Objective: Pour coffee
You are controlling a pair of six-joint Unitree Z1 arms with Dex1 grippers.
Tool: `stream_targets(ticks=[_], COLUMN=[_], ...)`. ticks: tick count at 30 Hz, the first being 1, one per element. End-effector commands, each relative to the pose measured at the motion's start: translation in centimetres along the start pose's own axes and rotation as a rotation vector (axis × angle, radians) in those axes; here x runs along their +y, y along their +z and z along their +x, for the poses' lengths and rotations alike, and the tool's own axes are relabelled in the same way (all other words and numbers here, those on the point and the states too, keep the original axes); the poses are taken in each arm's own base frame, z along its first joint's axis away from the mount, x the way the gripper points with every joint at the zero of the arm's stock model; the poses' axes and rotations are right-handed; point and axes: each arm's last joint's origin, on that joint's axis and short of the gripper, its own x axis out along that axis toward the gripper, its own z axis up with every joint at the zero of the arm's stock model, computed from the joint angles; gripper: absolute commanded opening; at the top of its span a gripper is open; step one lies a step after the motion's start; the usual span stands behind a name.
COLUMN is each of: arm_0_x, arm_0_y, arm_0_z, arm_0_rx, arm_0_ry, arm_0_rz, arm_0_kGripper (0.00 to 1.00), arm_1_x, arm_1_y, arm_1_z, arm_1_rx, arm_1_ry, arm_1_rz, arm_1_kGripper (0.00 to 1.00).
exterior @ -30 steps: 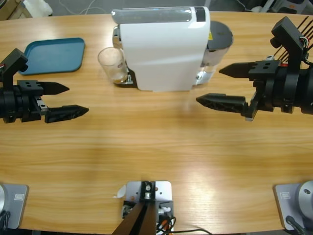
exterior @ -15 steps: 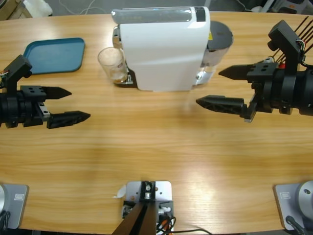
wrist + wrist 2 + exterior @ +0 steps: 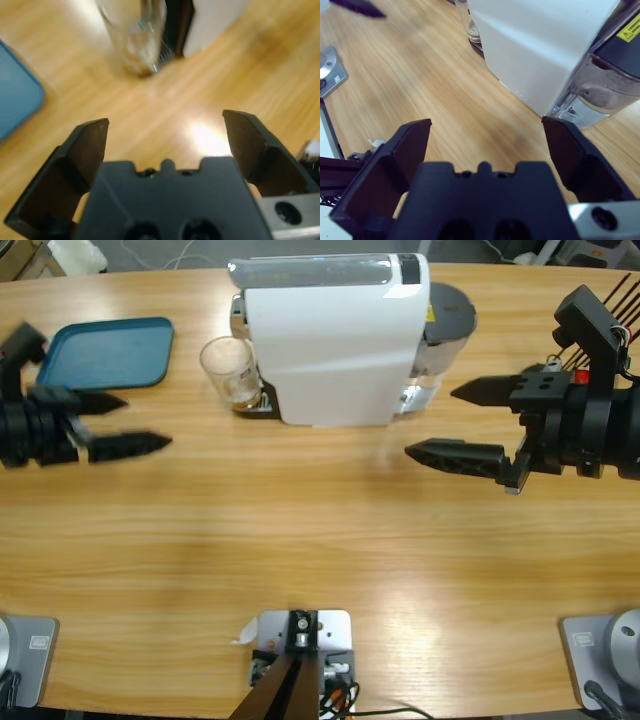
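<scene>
A small clear glass (image 3: pixel 229 371) stands at the left end of the white coffee machine (image 3: pixel 335 340), on its drip tray. The glass is empty. My left gripper (image 3: pixel 140 423) is open at the table's left side, well short of the glass (image 3: pixel 132 32), which the left wrist view shows ahead and beyond the jaws. My right gripper (image 3: pixel 432 423) is open at the right, jaws pointing toward the machine's right end (image 3: pixel 540 45), with nothing between them.
A blue tray (image 3: pixel 108 352) lies at the back left, just behind my left gripper. The machine's water tank (image 3: pixel 600 95) sits at its right end. Bare wooden table (image 3: pixel 320 540) stretches across the front.
My left gripper has moved back toward the blue tray and slightly left. The right gripper has barely shifted. The glass has not moved.
</scene>
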Motion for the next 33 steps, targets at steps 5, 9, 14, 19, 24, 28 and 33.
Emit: stream_targets(ticks=[5, 9, 14, 19, 24, 28, 33], arm_0_x=[3.0, 2.4, 2.3, 2.2, 1.8, 1.7, 1.7], arm_0_y=[4.1, 5.0, 5.0, 4.4, 4.1, 4.1, 3.9], arm_0_z=[-2.4, -3.7, -4.3, -4.0, -3.7, -3.6, -3.5], arm_0_rx=[-0.064, -0.123, -0.136, -0.107, -0.077, -0.075, -0.070], arm_0_ry=[0.138, 0.113, 0.118, 0.109, 0.081, 0.071, 0.070], arm_0_rz=[-0.072, -0.051, -0.052, -0.049, 0.003, 0.016, 0.019], arm_0_kGripper=[1.000, 1.000, 1.000, 1.000, 1.000, 1.000, 1.000], arm_1_x=[-0.1, -0.1, -0.1, -0.2, -0.2, -0.1, -0.2], arm_1_y=[-0.2, 0.0, 0.1, 0.1, 0.1, 0.0, 0.0], arm_1_z=[0.5, 0.7, 0.8, 0.8, 0.8, 0.8, 0.8], arm_1_rx=[0.029, 0.029, 0.033, 0.035, 0.034, 0.034, 0.035], arm_1_ry=[-0.005, -0.005, -0.005, -0.005, -0.005, -0.005, -0.004], arm_1_rz=[0.005, 0.005, 0.006, 0.006, 0.006, 0.006, 0.006], arm_1_kGripper=[1.000, 1.000, 1.000, 1.000, 1.000, 1.000, 1.000])
